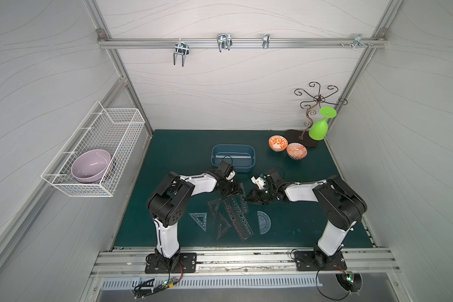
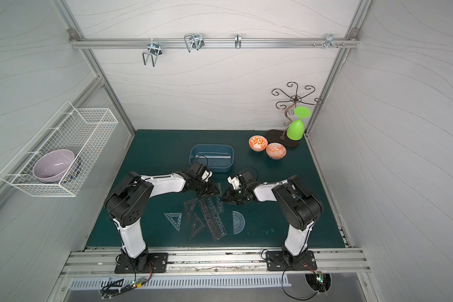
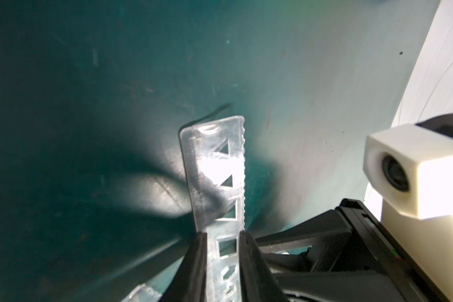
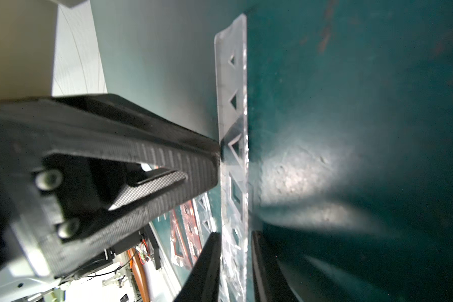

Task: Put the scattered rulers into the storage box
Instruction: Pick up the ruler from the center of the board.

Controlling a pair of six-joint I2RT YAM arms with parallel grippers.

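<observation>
Green tabletop (image 1: 298, 214) carries most things. Left claw (image 3: 222, 236) and right claw (image 4: 235, 235) both pinch one see-through stencil strip (image 3: 215, 167) across its width, tips nearly meeting. Other rulers (image 1: 237, 221) lie flat just nearer the arm bases. Beyond the claws, close by, sits the dusty-blue storage box (image 1: 246, 169), one thin straightedge (image 1: 234, 156) lying inside.

Both top views hang high above the grey aluminium front rail (image 1: 246, 257), looking steeply down and back over the whole dark green surface (image 1: 183, 151) from well away, with nearly the same framing. The wrist cameras sit just behind the left gripper (image 3: 222, 261) and the right gripper (image 4: 234, 261), very near, facing forward past them. Both share one clear plastic stencil strip with triangle cut-outs (image 3: 212, 167) — and each shows the opposite gripper.
</observation>
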